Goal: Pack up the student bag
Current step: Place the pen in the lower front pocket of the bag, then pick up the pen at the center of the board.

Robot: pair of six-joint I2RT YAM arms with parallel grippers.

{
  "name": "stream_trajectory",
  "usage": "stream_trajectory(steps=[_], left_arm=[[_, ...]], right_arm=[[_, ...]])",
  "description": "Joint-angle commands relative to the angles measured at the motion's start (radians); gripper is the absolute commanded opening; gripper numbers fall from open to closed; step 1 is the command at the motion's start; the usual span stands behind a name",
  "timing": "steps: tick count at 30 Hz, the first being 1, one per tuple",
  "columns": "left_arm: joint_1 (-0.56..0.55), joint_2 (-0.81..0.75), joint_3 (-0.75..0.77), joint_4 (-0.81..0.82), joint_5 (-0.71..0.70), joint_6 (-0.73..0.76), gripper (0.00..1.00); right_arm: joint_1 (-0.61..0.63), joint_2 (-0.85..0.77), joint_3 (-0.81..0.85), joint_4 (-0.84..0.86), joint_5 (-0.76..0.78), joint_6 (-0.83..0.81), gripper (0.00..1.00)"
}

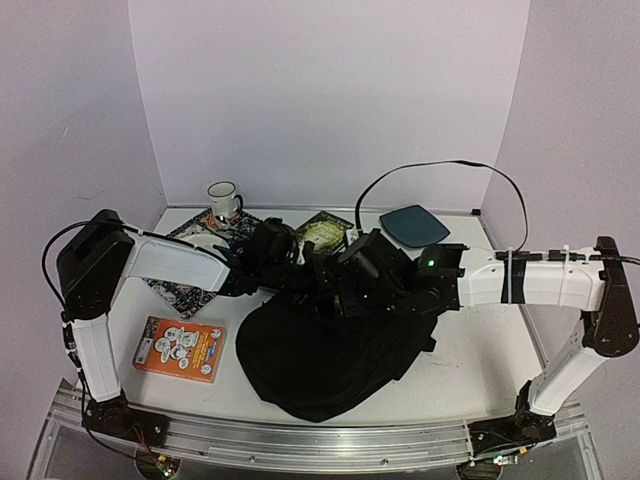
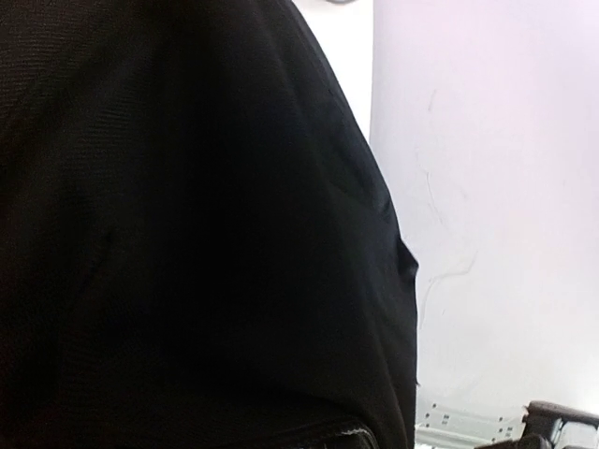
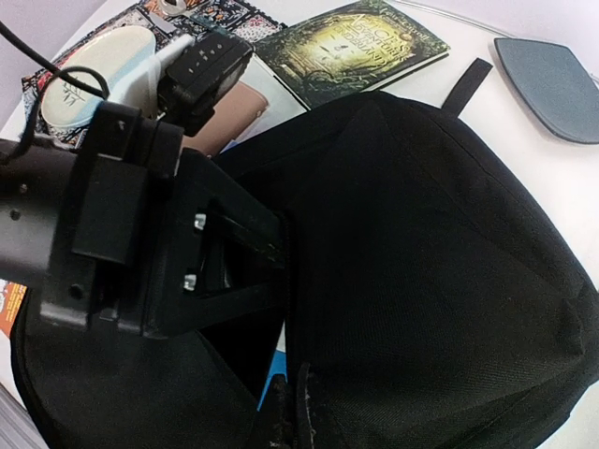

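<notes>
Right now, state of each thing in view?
student bag: lying slumped, mouth held open.
left end effector: shut on the bag's opening edge.
right end effector: shut on the bag's edge.
mug: upright.
book: closed, flat.
orange box: closed, flat.
teal pad: flat.

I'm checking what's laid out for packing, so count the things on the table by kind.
Bag: 1
Mug: 1
Teal pad: 1
Green book: 1
Orange box: 1
Patterned flat item: 1
White oval dish: 1
Pinkish-brown flat item: 1
Total: 8 clearly seen
</notes>
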Motion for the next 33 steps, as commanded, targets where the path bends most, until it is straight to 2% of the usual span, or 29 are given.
stream_trajectory(steps=[1,6,11,18,24,28,33], left_arm=[[0.002,-0.003,-0.016,0.169,-0.141,-0.114,0.11],[-0.023,0.019,-0.027,0.241,-0.153,-0.158,0.25],[-0.028,-0.003,-0.044,0.248,-0.151,-0.117,0.4],[-0.028,-0.107,-0.127,0.245,-0.16,-0.011,0.47],[-0.028,-0.265,-0.244,0.231,-0.202,0.108,0.55],[-0.028,-0.396,-0.301,0.151,-0.297,0.222,0.58],[-0.028,-0.475,-0.252,-0.107,-0.493,0.372,0.67]], right_arm=[[0.031,-0.03,0.023,0.017,-0.039,-0.009,0.0],[0.031,-0.03,0.023,0.019,-0.026,-0.014,0.0],[0.032,-0.038,0.014,0.016,0.005,-0.016,0.0],[0.03,-0.081,-0.014,-0.029,0.051,-0.028,0.0],[0.031,-0.112,-0.042,-0.106,0.066,-0.022,0.0],[0.03,-0.144,-0.07,-0.161,0.076,-0.018,0.0],[0.03,-0.226,-0.122,-0.176,0.094,-0.02,0.0]])
